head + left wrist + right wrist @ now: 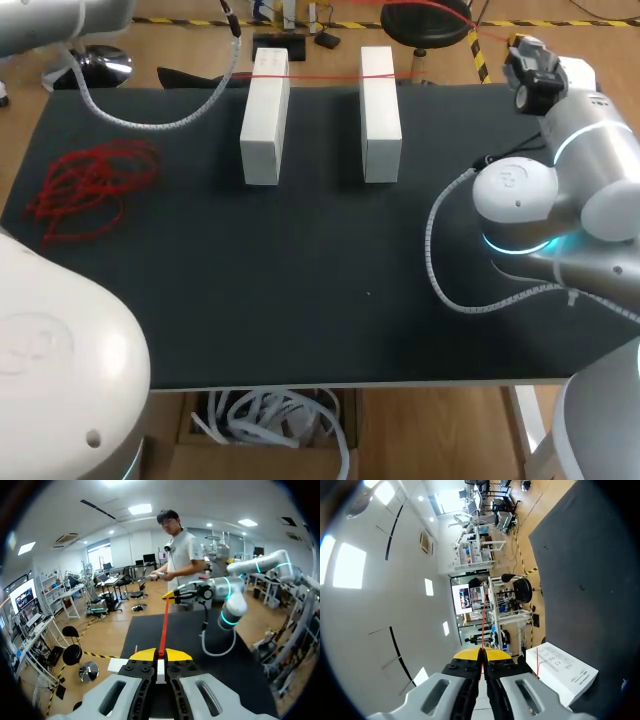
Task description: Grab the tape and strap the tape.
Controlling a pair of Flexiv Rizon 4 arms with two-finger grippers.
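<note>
on the dark surface (300, 300), white boxes (265, 130) with the red tape (330, 77) stretched taut over their far ends — likely thin, light, limp once slack, best gripped near its ends — left gripper (160, 654) and right gripper (481, 651) each clamped on it.

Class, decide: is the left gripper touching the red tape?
Touching. In the left wrist view the left gripper is shut on the red tape, which runs out from between its yellow tips.
</note>
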